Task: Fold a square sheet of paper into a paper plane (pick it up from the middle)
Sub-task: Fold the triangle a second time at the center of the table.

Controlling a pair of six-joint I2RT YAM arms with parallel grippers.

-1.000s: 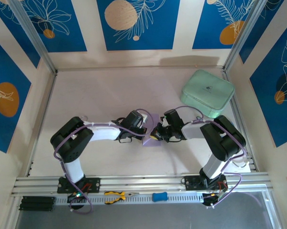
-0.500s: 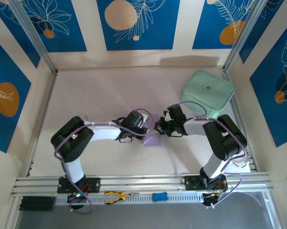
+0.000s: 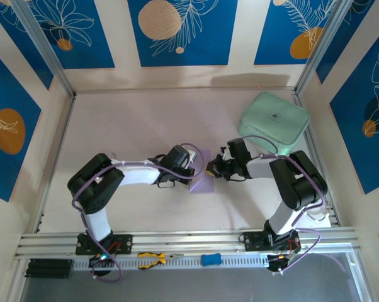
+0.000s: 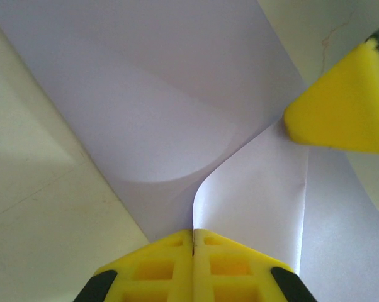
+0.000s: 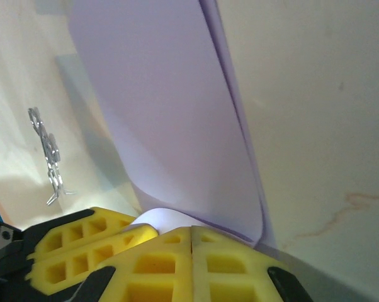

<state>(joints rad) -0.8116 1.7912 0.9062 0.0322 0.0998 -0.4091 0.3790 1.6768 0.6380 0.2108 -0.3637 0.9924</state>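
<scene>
L end effector (image 4: 193,242) clamped on paper sheet (image 4: 177,113) at its 9 o'clock; R end effector (image 5: 191,236) fingers together, touching sheet at 3 o'clock.

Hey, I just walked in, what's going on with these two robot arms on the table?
Both arms are working one square sheet of paper in the middle of the table. The left gripper and the right gripper are each shut on it, close together, and the sheet curls over between them. It is no pointed plane yet. A mint-green case sits at the far right.
</scene>
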